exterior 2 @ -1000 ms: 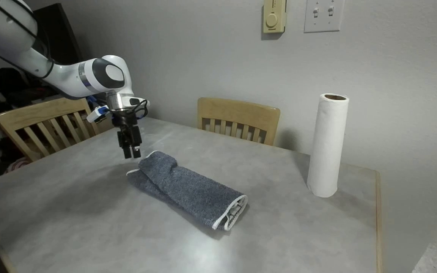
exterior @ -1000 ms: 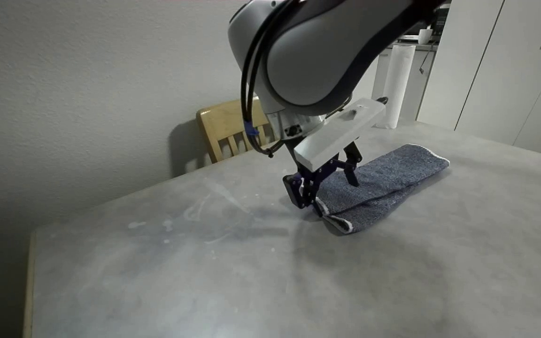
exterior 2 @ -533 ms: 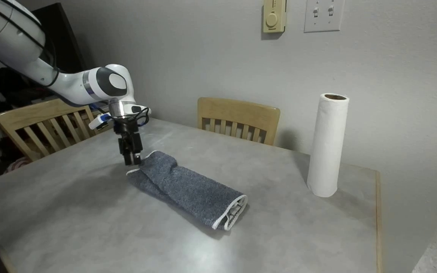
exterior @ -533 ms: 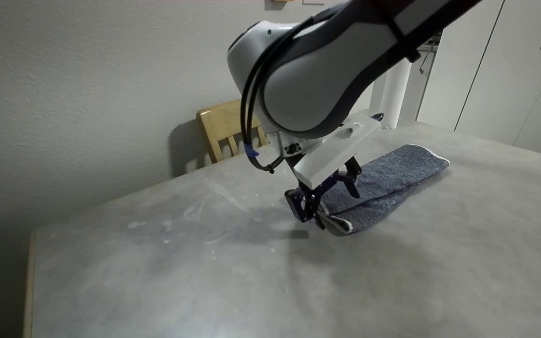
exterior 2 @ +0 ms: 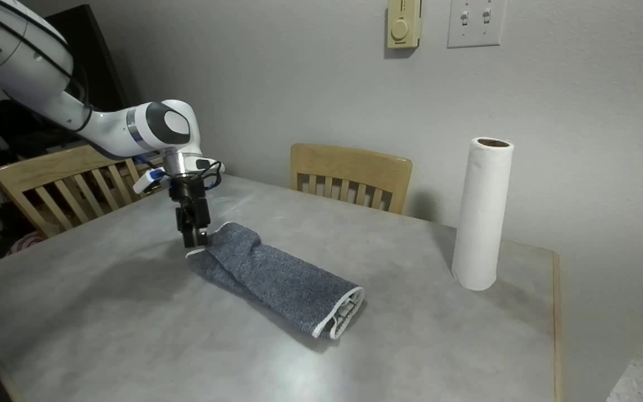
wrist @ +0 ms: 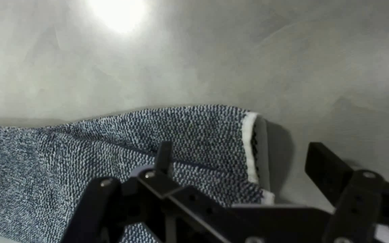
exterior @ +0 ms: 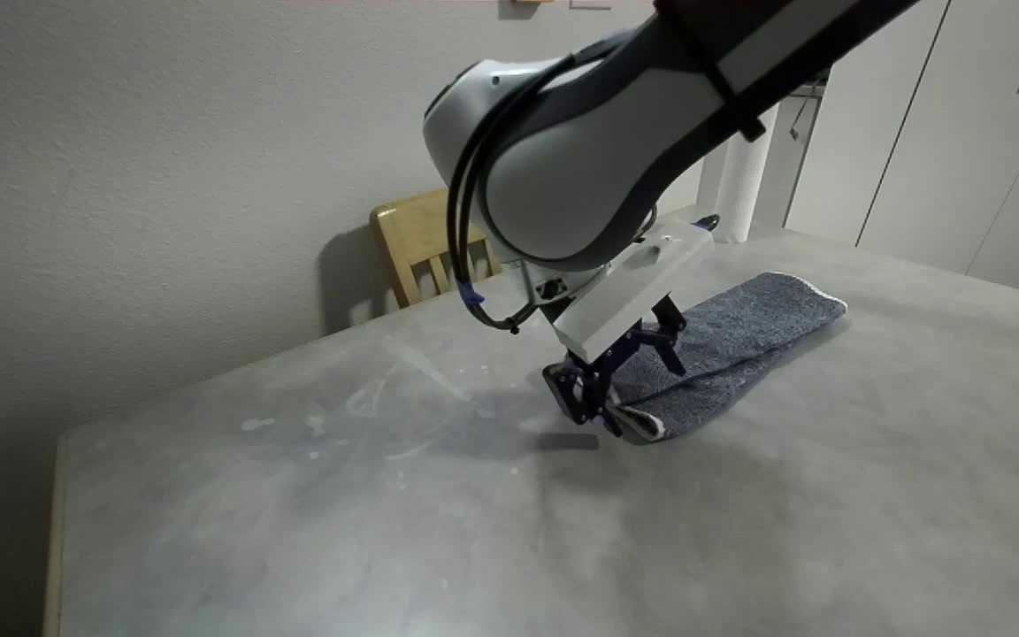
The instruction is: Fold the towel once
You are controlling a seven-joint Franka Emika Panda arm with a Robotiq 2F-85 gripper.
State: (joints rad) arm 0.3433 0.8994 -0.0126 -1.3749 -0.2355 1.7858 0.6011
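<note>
Claw (wrist: 241, 156) is spread wide, fingers well apart, tips pointing down at the near end of the towel (exterior 2: 288, 279). Wrist view: that end sits below the gap, pale trim showing between the fingers; one finger is over the towel, the other out past the trimmed edge, over the table (wrist: 302, 81). Can't tell if either tip touches the towel. In both exterior views the towel lies on the table in stacked layers, slightly rumpled, its length running away from the claw; far end shows pale trim. Paper roll (exterior 2: 482, 218) stands upright, well apart from the claw. Wooden chairs (exterior 2: 349, 159) are at the table edges, apart from the claw. Arm (exterior 2: 115, 131) is right above the claw.
</note>
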